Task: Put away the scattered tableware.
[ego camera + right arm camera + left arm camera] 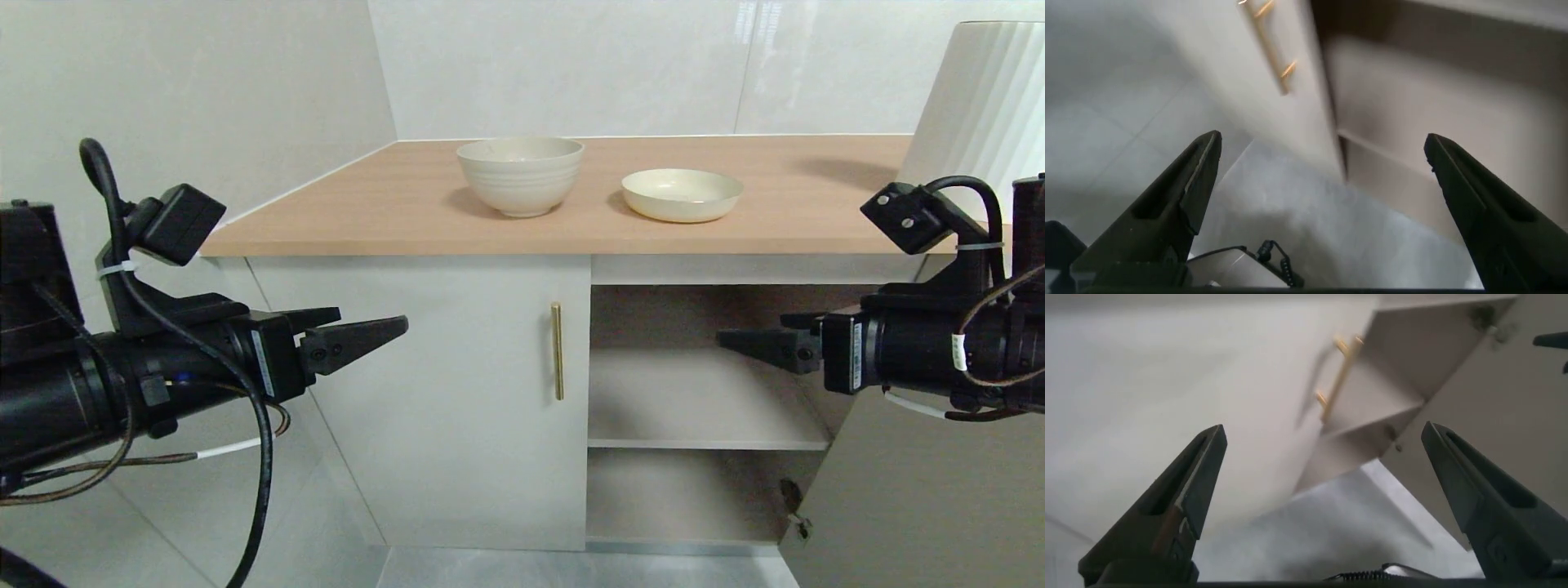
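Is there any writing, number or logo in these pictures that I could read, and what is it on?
No text here can be read.
Left arm's sticker, white, behind the left gripper: print too small to read.
Right arm's sticker, white, behind the right gripper: print too small to read.
Bowl, shallow dish and cabinet door: plain, no markings.

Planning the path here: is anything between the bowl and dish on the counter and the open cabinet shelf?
Nothing visible blocks it. The bowl and dish sit apart on the countertop, and the shelf below lies open, its door swung aside. Only the right gripper hangs before that opening.
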